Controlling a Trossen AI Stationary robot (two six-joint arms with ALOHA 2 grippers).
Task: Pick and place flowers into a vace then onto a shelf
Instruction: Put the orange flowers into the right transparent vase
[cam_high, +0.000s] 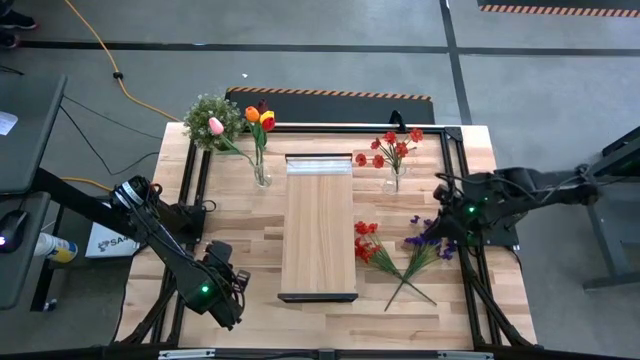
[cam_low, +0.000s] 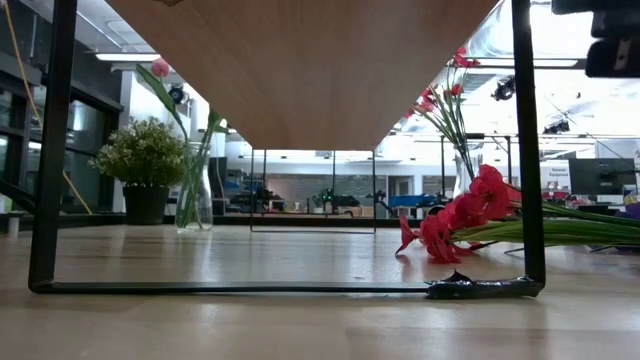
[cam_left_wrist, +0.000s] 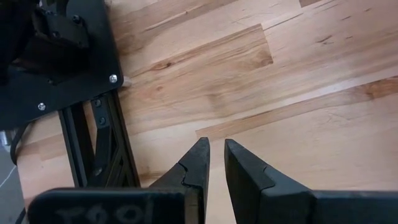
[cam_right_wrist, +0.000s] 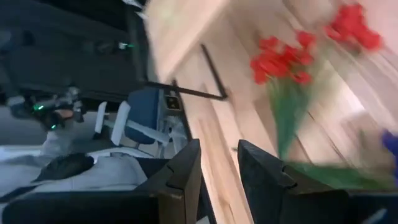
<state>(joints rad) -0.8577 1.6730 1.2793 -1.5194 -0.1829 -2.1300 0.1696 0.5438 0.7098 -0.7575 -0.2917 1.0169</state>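
Two vases stand at the table's (cam_high: 240, 225) far edge: one (cam_high: 261, 172) with tulips (cam_high: 259, 117), one (cam_high: 395, 180) with red sprays (cam_high: 392, 148), flanking the shelf (cam_high: 318, 228). Loose red (cam_high: 368, 243) and purple flowers (cam_high: 428, 238) lie right of it. Left gripper (cam_left_wrist: 216, 163) hovers over bare wood; right gripper (cam_right_wrist: 217, 163) hangs near the loose flowers. Both jaws slightly parted, empty.

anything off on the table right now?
Only the loose stems: a red spray and a purple spray lie flat on the tabletop right of the shelf, not in a vase. Both vases stand upright; nothing spilled.
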